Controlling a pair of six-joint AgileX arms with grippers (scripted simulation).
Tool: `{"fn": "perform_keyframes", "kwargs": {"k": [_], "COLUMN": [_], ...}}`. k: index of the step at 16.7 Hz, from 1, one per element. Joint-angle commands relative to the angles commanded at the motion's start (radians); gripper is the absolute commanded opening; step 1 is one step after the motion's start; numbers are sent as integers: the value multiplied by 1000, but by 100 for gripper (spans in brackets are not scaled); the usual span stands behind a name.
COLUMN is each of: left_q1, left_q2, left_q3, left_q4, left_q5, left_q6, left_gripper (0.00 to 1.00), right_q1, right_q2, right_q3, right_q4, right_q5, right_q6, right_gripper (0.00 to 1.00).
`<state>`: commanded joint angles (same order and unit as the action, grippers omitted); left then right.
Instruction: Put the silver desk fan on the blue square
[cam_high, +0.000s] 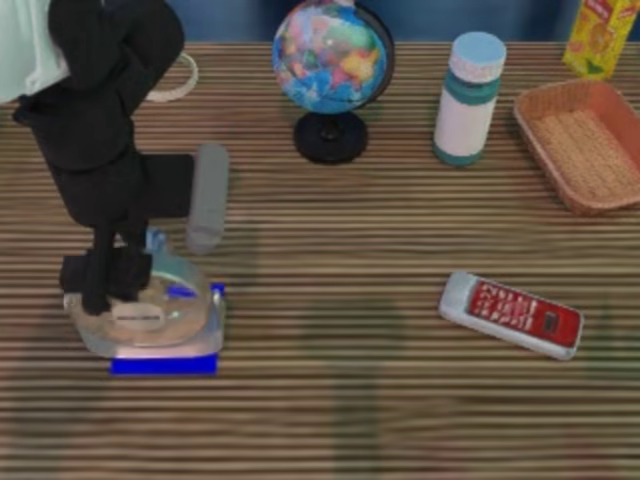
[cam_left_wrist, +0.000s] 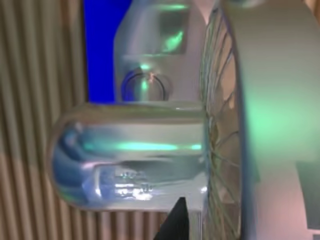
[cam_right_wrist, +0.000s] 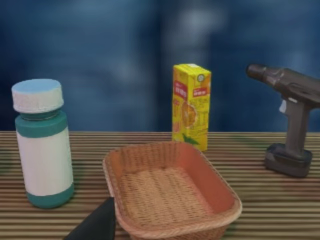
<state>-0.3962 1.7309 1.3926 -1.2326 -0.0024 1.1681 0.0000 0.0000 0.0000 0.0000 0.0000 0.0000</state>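
Note:
The silver desk fan (cam_high: 150, 318) rests on the blue square (cam_high: 165, 365) at the table's near left; only the square's front strip and a corner show from under it. My left gripper (cam_high: 100, 290) reaches down over the fan's left part and is shut on it. In the left wrist view the fan's motor housing (cam_left_wrist: 130, 150) and wire grille (cam_left_wrist: 220, 150) fill the picture, with blue square (cam_left_wrist: 102, 45) behind, and one dark fingertip (cam_left_wrist: 175, 222) lies against the fan. The right arm is parked outside the top view. One of its fingers (cam_right_wrist: 97, 227) shows, with nothing against it.
A globe (cam_high: 330, 60), a white bottle with teal bands (cam_high: 468, 100), a wicker basket (cam_high: 585, 145) and a yellow juice carton (cam_high: 600, 35) line the back. A silver-and-red phone (cam_high: 510, 315) lies right of centre. The grey bar (cam_high: 208, 195) on the left arm is its wrist camera. A drill (cam_right_wrist: 295, 125) stands past the basket.

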Motion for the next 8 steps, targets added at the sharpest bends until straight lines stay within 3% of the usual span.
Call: {"fn": "perform_keyframes", "kwargs": {"k": [2, 8], "left_q1": [0, 0], "left_q2": [0, 0], "left_q3": [0, 0], "left_q4": [0, 0], "left_q5": [0, 0], "left_q6": [0, 0], "left_gripper": [98, 100], "right_q1": [0, 0], "right_q2": [0, 0], "right_q3": [0, 0], "right_q4": [0, 0], "right_q5": [0, 0], "right_q6": [0, 0], "right_gripper": [100, 100]}}
